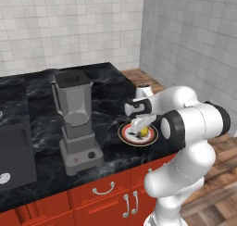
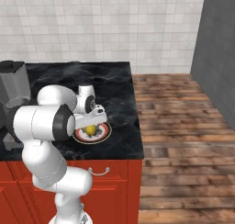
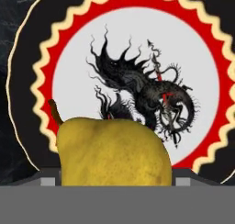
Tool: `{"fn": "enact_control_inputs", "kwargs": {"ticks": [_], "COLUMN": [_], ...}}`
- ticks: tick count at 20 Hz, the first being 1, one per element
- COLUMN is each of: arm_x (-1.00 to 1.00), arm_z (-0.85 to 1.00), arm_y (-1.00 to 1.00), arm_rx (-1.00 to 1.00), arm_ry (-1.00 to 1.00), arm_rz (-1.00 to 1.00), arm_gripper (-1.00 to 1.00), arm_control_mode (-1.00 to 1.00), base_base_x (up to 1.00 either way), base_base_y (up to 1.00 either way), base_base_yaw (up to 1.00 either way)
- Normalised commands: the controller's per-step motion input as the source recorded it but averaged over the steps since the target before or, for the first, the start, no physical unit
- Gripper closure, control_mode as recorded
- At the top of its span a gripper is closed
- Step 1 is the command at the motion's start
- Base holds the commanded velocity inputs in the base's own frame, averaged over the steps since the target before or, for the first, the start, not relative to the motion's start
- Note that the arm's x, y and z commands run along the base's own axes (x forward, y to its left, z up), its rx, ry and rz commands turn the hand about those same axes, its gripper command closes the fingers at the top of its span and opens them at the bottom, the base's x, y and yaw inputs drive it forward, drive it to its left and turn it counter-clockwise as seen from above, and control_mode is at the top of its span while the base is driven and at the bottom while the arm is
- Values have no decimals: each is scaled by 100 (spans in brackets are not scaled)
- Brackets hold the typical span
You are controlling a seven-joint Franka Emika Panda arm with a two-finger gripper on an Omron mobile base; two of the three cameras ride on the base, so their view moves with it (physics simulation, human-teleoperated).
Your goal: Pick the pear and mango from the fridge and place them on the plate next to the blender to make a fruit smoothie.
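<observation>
The yellow pear is held low over the plate, a white disc with a black dragon and a red and cream rim. My gripper is shut on the pear, pointing down at the plate. I cannot tell whether the pear touches the plate. The grey blender stands on the black counter just left of the plate. The mango is out of view. The grey tiled wall rises at the far right.
The black marble counter ends just right of the plate, with wood floor beyond. A dark sink basin lies left of the blender. Red cabinet fronts run below. Tiled walls close off the back.
</observation>
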Motion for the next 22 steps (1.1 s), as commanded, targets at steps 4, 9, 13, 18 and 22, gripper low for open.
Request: {"fn": "enact_control_inputs", "kwargs": {"ticks": [4,9,13,18,22], "arm_x": [15,4,0,-8,-29], "arm_z": [-16,-26,-4,24,76], "arm_y": [3,7,1,0,-4], "arm_rx": [0,0,0,0,0], "arm_ry": [-11,-7,-9,-9,-13], "arm_rz": [0,0,0,0,0], "arm_gripper": [100,-100,-100,-100,-100], "arm_control_mode": [-100,-100,-100,-100,-100], "base_base_x": [0,0,0,0,0], "base_base_y": [0,0,0,0,0], "base_base_yaw": [0,0,0,0,0]}}
